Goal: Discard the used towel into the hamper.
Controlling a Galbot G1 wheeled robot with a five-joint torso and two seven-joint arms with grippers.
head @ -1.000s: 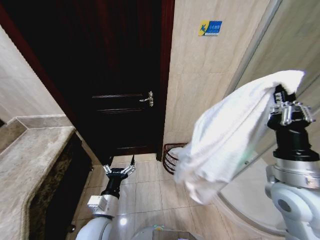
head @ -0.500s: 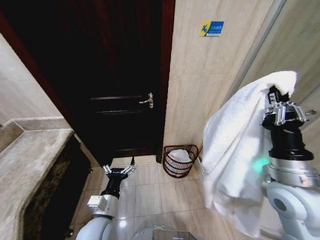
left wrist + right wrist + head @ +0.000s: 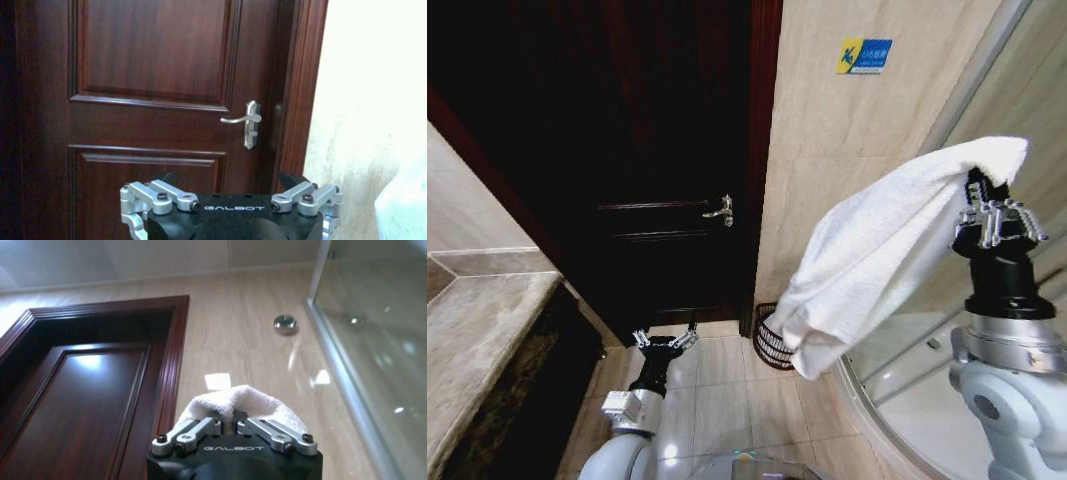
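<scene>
While the right gripper point(image 3: 989, 196) sits high beside the glass shower screen point(image 3: 1027, 100), its fingers are pinched tight on a bunch of the white towel point(image 3: 877, 260) — the right wrist view shows the cloth puffing up between the two metal fingers point(image 3: 197, 432). From that pinch the towel hangs out and down toward the hamper point(image 3: 770, 345), which stands on the floor tiles at the foot of the wall, just beside the dark wooden door point(image 3: 627, 150). Only a slice of its ribbed side peeks out; the towel's lower fold covers the rest. The left gripper point(image 3: 665, 338) waits low in front of the door, fingers spread and empty.

Now the risks, as I judge them. The towel is well above the hamper and hides its rim, so a release from here could drape it over the edge or drop it onto the tiles. A swinging fold could also land wide, and the grip holds only one small bunch, which might slip early.
</scene>
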